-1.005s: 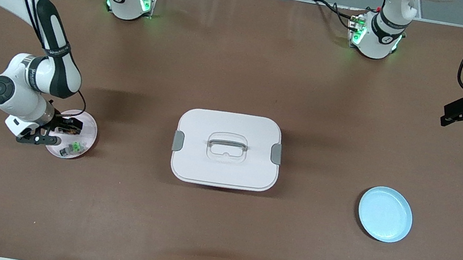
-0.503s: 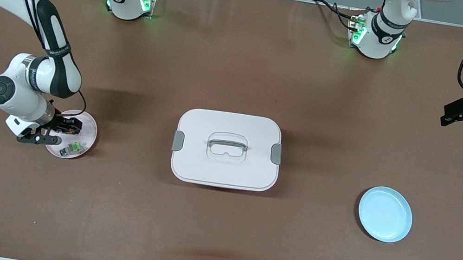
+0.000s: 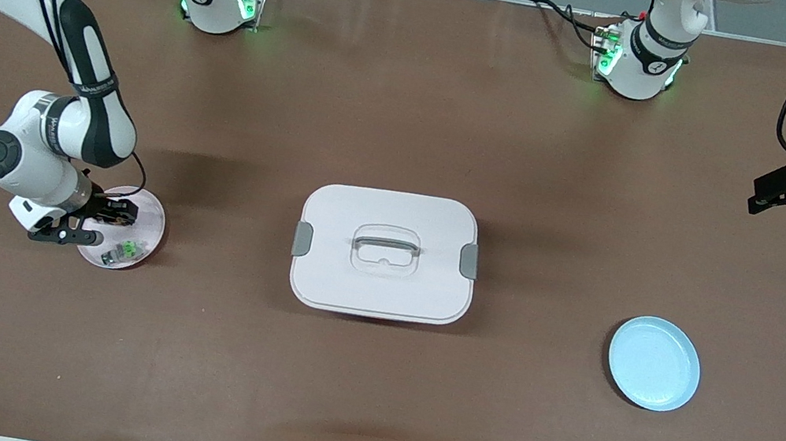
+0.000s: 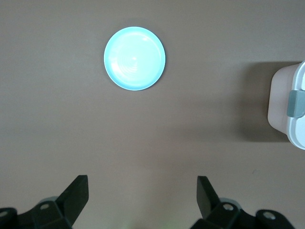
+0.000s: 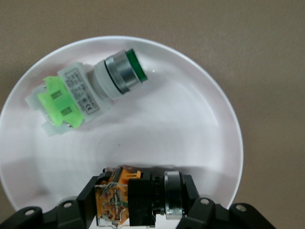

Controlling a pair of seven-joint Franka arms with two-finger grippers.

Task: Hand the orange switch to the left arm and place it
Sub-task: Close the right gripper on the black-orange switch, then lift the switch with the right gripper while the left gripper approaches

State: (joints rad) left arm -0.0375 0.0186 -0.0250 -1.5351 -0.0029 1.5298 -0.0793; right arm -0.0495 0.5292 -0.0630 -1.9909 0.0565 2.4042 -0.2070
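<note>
The orange switch (image 5: 128, 198), black with an orange back and a silver ring, lies on the pink plate (image 3: 153, 212). My right gripper (image 3: 109, 211) is down on that plate, and in the right wrist view my right gripper (image 5: 140, 196) is shut on the switch with a finger at each end. My left gripper (image 3: 763, 195) waits open and empty in the air over the left arm's end of the table; its own view also shows it open (image 4: 143, 191). The white box (image 3: 385, 253) stands at the table's middle, between the two plates.
A green-and-silver component (image 5: 90, 95) lies on the same pink plate (image 5: 157, 129), nearer to the front camera (image 3: 123, 251). An empty light-blue plate (image 3: 654, 363) sits toward the left arm's end and shows in the left wrist view (image 4: 135, 58), with the box's edge (image 4: 288, 107).
My right arm's wrist has shifted slightly over the pink plate, with the gripper staying on the switch. The left arm has not moved.
</note>
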